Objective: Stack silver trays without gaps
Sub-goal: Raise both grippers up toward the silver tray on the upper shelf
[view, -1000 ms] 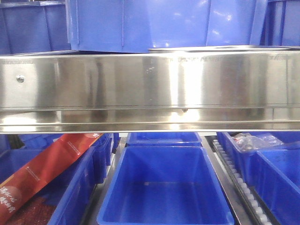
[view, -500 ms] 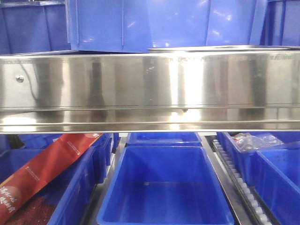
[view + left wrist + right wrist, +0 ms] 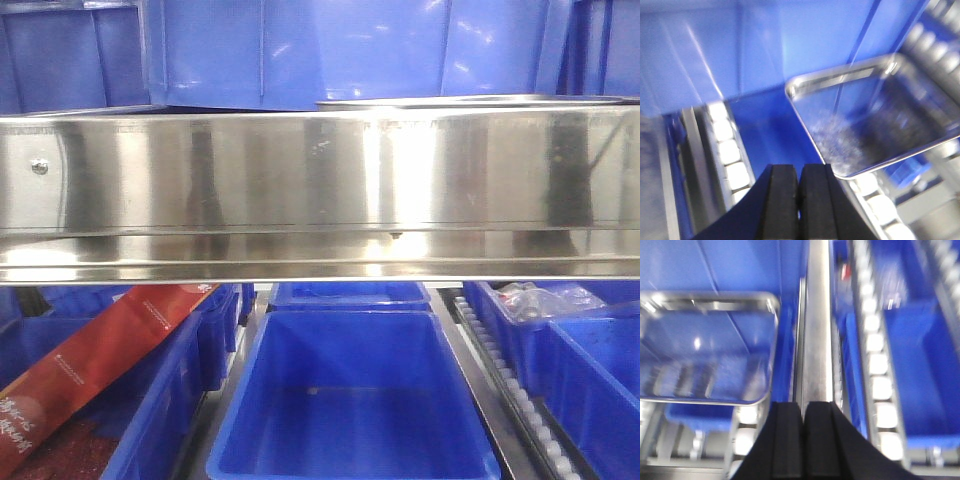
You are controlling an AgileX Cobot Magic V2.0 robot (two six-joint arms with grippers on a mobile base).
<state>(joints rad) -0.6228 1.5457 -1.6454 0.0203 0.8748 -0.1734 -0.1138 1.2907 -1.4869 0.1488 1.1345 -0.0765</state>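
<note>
Closest in, the left pincer (image 3: 799, 200) has its black pads pressed together on nothing, and the right pincer (image 3: 803, 440) is the same. Just past the left one, off to its right, a silver tray (image 3: 875, 115) lies flat over white rollers (image 3: 730, 160). From the right wrist a silver tray (image 3: 705, 347) lies to the left, beside a steel rail (image 3: 817, 340). Both wrist views are blurred, so I cannot tell whether it is the same tray.

From the front, an open blue bin (image 3: 350, 400) sits low in the middle, and a red packet (image 3: 90, 370) leans in the bin to its left. A broad steel band (image 3: 320, 190) blocks the middle of the rack. Only a thin tray rim (image 3: 470, 101) shows over it, beneath further blue bins (image 3: 350, 50).

Since half a second ago nothing has shifted but the dark reflections on the band.
</note>
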